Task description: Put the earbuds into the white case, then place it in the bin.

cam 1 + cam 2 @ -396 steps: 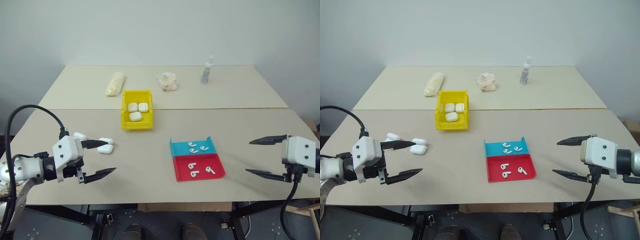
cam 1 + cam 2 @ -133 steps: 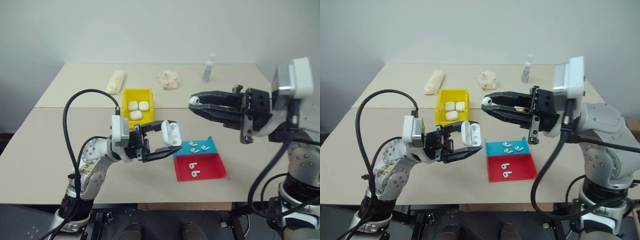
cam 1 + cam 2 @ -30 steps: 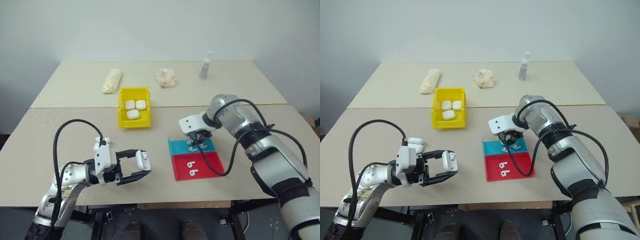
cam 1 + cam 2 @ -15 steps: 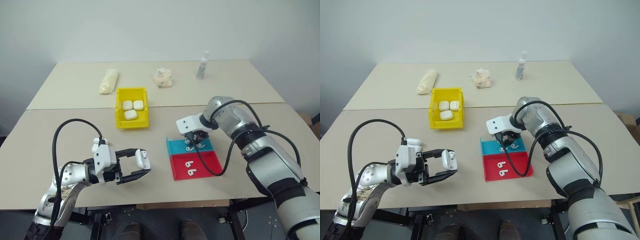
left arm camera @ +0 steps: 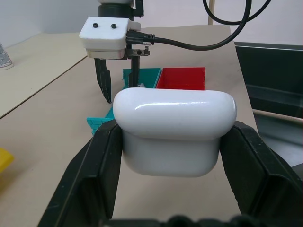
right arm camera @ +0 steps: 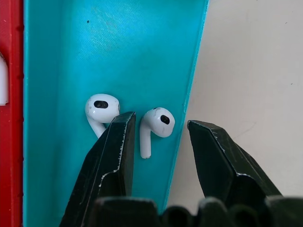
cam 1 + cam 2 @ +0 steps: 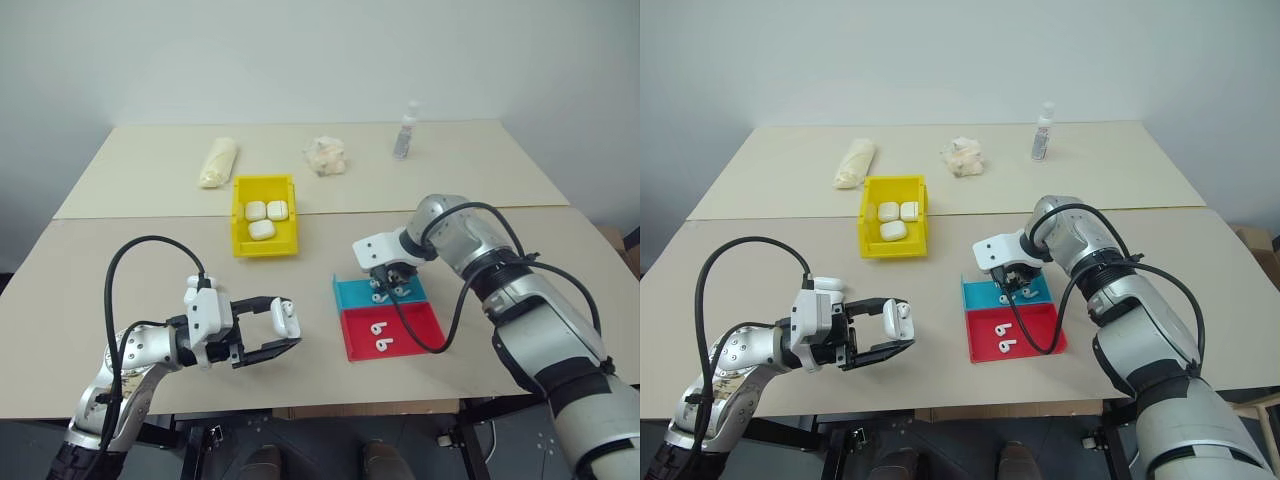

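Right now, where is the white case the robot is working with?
In the left eye view the white case sits clamped in the left gripper, lifted over the table's near left part, left of the red tray.

Even, bright overhead light is reaching me; my white case (image 5: pixel 174 132) is showing soft glare, backgrounds are staying fairly sharp in my wrist views.

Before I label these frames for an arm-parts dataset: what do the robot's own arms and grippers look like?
Both arms are silver-grey metal segments with black joints. Each ends in a white boxy wrist block bearing two black tapered fingers: left gripper, right gripper. A black cable loops from each wrist back along its arm.
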